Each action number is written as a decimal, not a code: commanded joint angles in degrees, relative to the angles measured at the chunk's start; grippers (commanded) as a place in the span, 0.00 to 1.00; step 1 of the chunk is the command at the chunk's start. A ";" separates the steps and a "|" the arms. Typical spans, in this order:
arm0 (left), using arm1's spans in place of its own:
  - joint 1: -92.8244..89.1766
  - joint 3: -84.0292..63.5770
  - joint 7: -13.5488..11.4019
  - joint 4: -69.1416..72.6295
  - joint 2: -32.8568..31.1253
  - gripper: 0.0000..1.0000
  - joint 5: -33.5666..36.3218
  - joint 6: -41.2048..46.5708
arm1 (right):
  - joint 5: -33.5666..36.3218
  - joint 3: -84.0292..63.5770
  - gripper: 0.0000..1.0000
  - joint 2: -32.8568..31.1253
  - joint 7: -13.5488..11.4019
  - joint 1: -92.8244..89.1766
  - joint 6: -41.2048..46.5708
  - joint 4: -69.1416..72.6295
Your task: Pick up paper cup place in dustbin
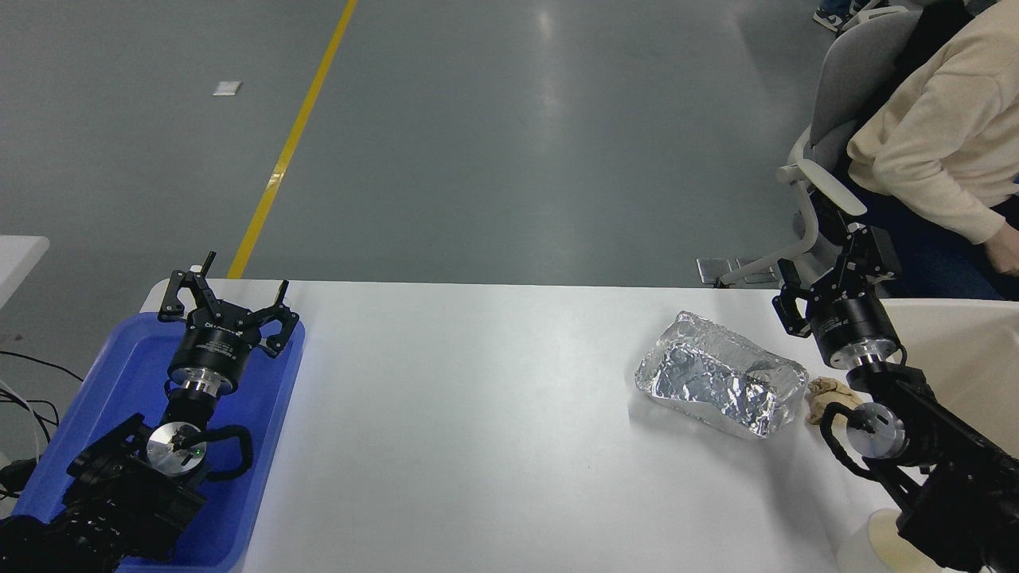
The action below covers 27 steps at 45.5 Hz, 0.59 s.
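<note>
Left arm parked at lower left over the blue tray (263, 446), left gripper (239, 280) with fingers spread wide, nothing in them. Right arm comes in from the lower right corner. By size:
- white table (478, 414)
- dustbin (955, 358), beige, at the right edge, just beside the right arm
- person (947, 119) in a cream top, seated on a grey chair past the far right corner
- foil tray (716, 382), crinkled, right of centre
- right gripper (824, 267) up at the far edge between foil tray and dustbin, fingers apart, empty as far as I can see
- paper cup (872, 545) at the bottom right edge, on the table (half hidden by the right arm)
- tan paper wad (828, 398), touching the foil tray's right end
</note>
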 commanded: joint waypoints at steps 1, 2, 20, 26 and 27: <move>0.00 0.00 0.27 -0.01 0.00 1.00 0.09 0.00 | 0.12 -0.03 1.00 0.14 -0.11 0.03 0.05 -0.01; 0.00 0.00 0.27 -0.02 0.00 1.00 0.09 0.00 | 0.12 -0.03 1.00 0.14 -0.11 0.03 0.05 -0.01; 0.00 0.00 0.18 -0.02 -0.09 1.00 0.09 0.00 | 0.03 -1.00 1.00 0.58 -0.11 0.82 0.04 -0.54; 0.00 0.00 0.18 -0.02 -0.09 1.00 0.09 0.00 | 0.64 -1.00 1.00 0.67 -0.46 1.26 0.13 -0.54; 0.00 0.00 0.18 -0.02 -0.09 1.00 0.09 0.00 | 0.82 -1.00 1.00 0.67 -0.72 1.26 0.22 -0.54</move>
